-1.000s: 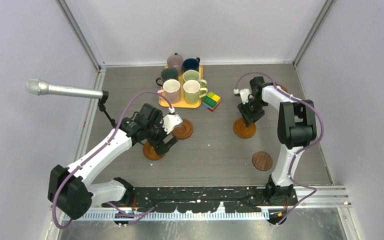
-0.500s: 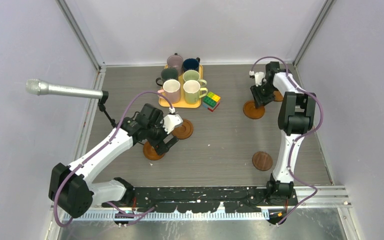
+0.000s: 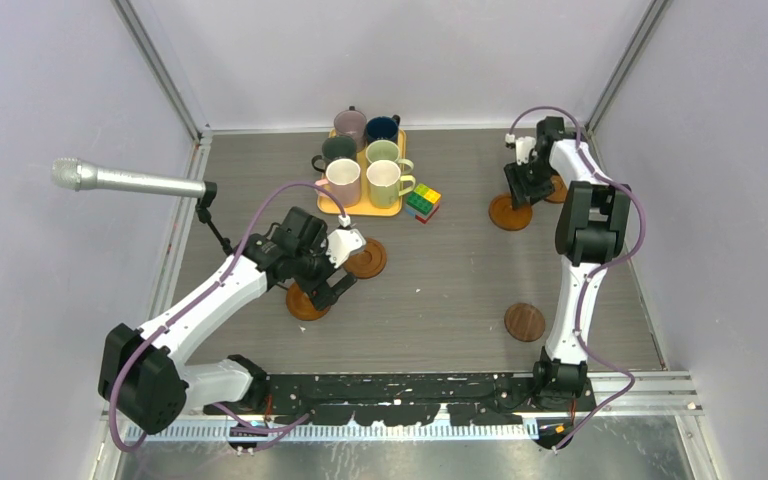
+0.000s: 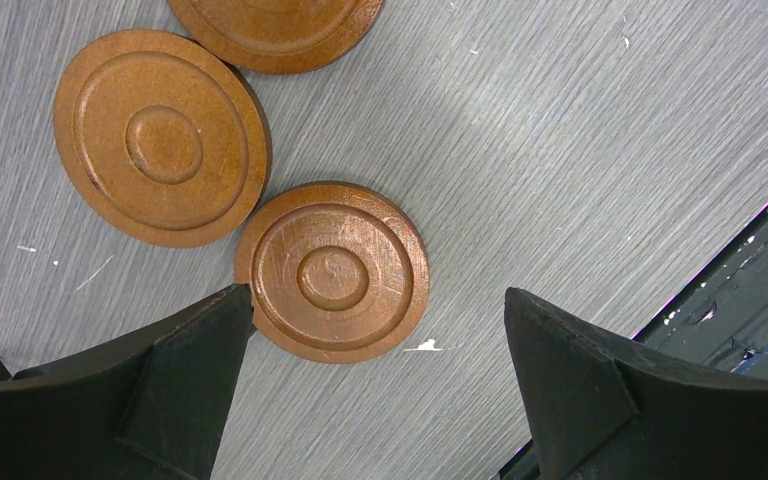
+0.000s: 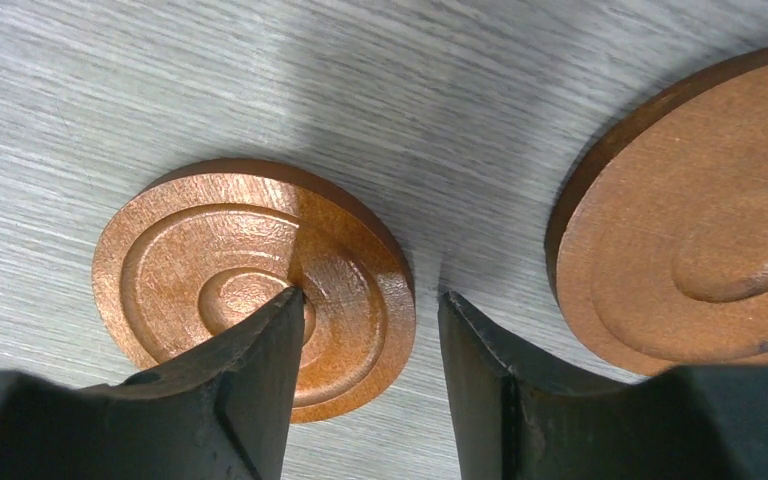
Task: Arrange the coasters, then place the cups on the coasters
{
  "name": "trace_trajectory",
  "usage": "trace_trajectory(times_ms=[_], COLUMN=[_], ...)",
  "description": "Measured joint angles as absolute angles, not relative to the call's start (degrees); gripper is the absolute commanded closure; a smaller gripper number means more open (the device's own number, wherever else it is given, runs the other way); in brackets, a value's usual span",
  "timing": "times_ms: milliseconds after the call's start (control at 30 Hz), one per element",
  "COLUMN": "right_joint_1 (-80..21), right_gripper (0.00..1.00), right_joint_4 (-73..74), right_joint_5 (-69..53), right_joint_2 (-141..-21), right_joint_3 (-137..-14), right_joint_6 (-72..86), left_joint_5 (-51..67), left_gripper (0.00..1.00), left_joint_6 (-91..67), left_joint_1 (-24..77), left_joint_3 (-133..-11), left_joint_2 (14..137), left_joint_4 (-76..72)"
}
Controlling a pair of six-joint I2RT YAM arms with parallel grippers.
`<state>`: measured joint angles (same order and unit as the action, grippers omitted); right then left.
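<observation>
Several cups (image 3: 364, 160) stand together on the yellow tray (image 3: 392, 208) at the back. Three brown coasters lie near my left gripper (image 3: 335, 277): one (image 4: 331, 272) just ahead of its wide-open fingers, one (image 4: 160, 137) beside it, one (image 4: 275, 30) at the frame's top. My left gripper (image 4: 375, 300) holds nothing. My right gripper (image 3: 520, 190) hovers at the far right over a coaster (image 3: 510, 213) lying flat on the table. Its jaws (image 5: 370, 296) straddle that coaster's rim (image 5: 250, 285) with a gap, open. Another coaster (image 5: 700, 230) lies close to its right. A darker coaster (image 3: 524, 322) sits near the front right.
A multicoloured cube (image 3: 422, 202) sits just right of the tray. A silver microphone (image 3: 125, 181) on a small stand reaches in from the left wall. Side walls close in the table on both sides.
My right gripper carried a coaster from the table's middle right to the far right, set it down beside another coaster and opened its jaws. The left arm has not moved.
</observation>
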<state>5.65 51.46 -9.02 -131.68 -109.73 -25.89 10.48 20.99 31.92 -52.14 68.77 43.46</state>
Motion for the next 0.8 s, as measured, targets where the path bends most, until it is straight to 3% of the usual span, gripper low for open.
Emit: trace_trajectory(times_ms=[167, 433, 633, 800], right_joint_1=[5.8, 3.4, -11.4, -27.0], right_gripper=[0.31, 0.28, 0.27, 0.26], right_joint_4=[51.1, 52.4, 51.0, 48.3], right_joint_5=[-8.9, -9.0, -9.1, -9.7], right_joint_2=[-131.7, -125.9, -112.0, -108.4], right_joint_3=[-110.2, -109.4, -101.8, -97.1], right_joint_6=[-24.9, -22.9, -19.5, -15.2], left_joint_5=[10.5, 10.5, 10.6, 11.0], left_gripper=[0.0, 0.0, 0.0, 0.0], left_joint_6=[21.0, 20.9, 19.8, 19.4], left_joint_1=[31.9, 31.9, 31.9, 31.9], left_joint_3=[-52.1, -52.1, -52.1, -52.1], left_joint_2=[68.8, 68.5, 66.2, 63.3], left_joint_4=[43.5, 43.5, 43.5, 43.4])
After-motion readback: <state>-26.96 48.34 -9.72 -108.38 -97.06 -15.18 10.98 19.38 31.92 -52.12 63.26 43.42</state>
